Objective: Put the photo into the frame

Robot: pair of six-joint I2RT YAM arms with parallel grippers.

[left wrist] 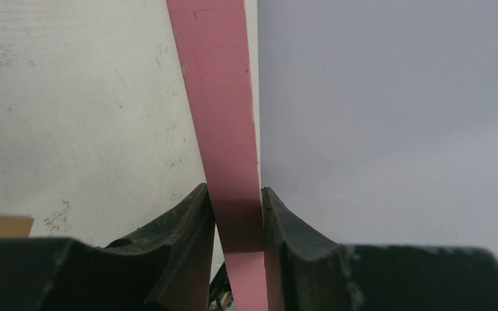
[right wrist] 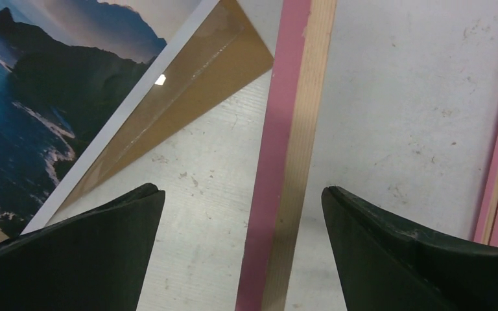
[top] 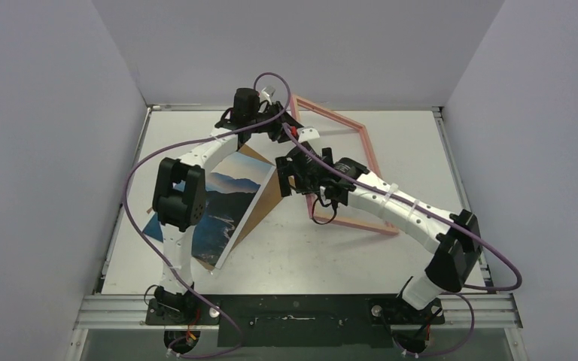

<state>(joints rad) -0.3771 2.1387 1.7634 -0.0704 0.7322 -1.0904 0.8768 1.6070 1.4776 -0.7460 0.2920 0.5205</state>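
The frame (top: pixel 331 113) is pink and stands tilted, its far left corner raised off the table. My left gripper (top: pixel 278 124) is shut on that raised corner; in the left wrist view the pink bar (left wrist: pixel 217 97) runs between the closed fingers of the left gripper (left wrist: pixel 237 197). My right gripper (top: pixel 290 177) is open and hangs over the frame's left bar (right wrist: pixel 292 129), with the right gripper's (right wrist: pixel 241 191) jaws wide on either side and not touching it. The photo (top: pixel 229 207), showing sea and mountains, lies left of the frame and also shows in the right wrist view (right wrist: pixel 39 97).
A plain brown backing board (top: pixel 269 188) lies under the photo, its corner poking out toward the frame (right wrist: pixel 201 71). Grey walls enclose the white table (top: pixel 301 263) on three sides. The left arm's purple cable (top: pixel 132 180) loops over the left side.
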